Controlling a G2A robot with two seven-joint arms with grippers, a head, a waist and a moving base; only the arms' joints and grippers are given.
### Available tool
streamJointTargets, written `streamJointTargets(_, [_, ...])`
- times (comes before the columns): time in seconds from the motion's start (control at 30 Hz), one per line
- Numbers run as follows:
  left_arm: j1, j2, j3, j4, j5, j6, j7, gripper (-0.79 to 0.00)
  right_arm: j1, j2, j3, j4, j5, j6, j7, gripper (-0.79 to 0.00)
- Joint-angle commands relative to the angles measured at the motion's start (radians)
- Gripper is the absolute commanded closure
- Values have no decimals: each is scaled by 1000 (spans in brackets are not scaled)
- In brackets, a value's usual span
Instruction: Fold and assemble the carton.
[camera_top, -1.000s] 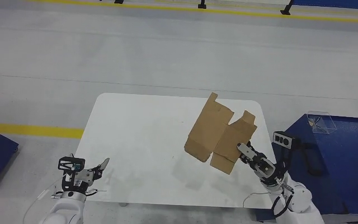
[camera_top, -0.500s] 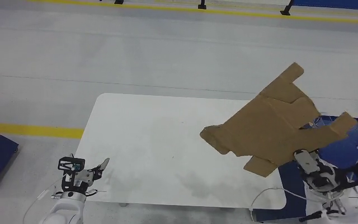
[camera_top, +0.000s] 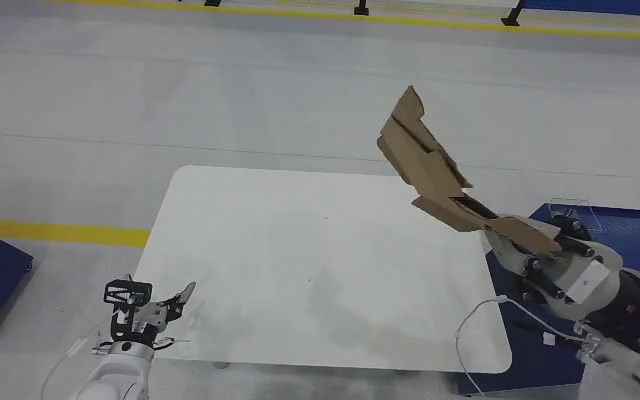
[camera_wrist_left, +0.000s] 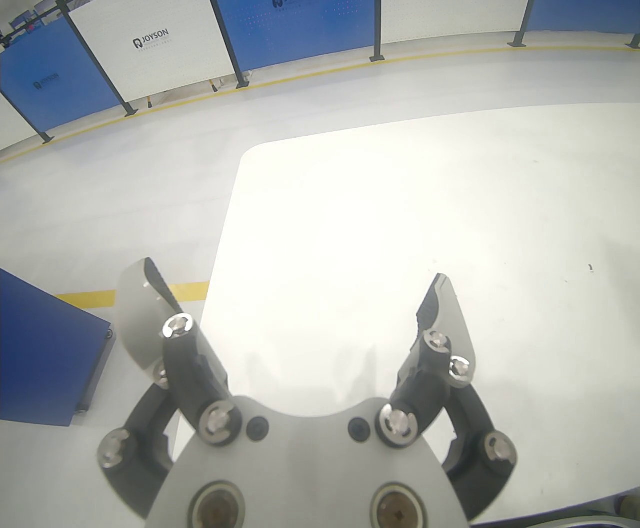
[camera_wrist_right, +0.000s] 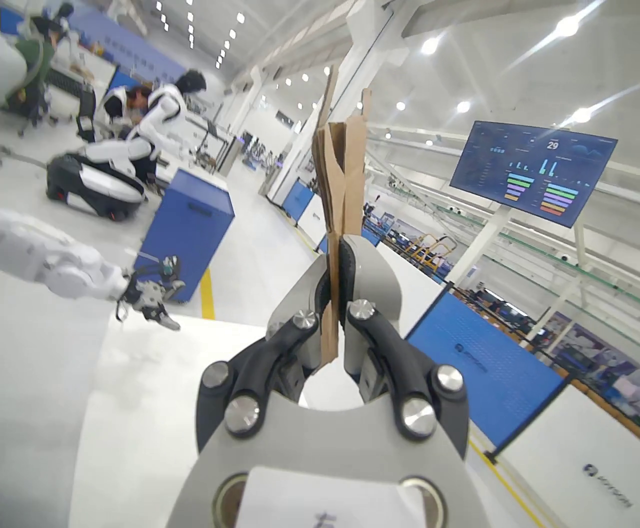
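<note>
right wrist cam: you're seeing the right gripper (camera_wrist_right: 336, 250) pinching the carton (camera_wrist_right: 340, 165) edge-on, fingers clamped tight on it | top cam: carton is hanging tilted, raised near the table's (camera_top: 300, 250) far-right corner | left gripper (camera_wrist_left: 295, 280) is hovering over the table's near-left corner, fingers wide apart, touching nothing

Seen edge-on from the right wrist (flaps impossible to tell apart), the carton (camera_wrist_right: 347, 172) hides its lower edge inside the right pincer (camera_wrist_right: 336, 252). From above, it covers that pincer's tips.
</note>
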Motion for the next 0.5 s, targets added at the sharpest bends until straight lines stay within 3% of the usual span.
streamJointTargets(0.0, [0,0,0,0,0,0,0,-785,-35,34,-41,0,-349,0,-221,0])
streamJointTargets(0.1, [0,0,0,0,0,0,0,-785,-97,71,-53,0,-706,0,-502,0])
streamJointTargets(0.17, [0,0,0,0,0,0,0,-785,-137,91,-81,0,-943,57,-681,0])
streamJointTargets(0.3, [0,0,0,0,0,0,0,-785,-299,117,-124,1,-1280,309,-922,0])
streamJointTargets(0.47, [0,0,0,0,0,0,0,-785,-435,132,-141,11,-1581,681,-1029,0])
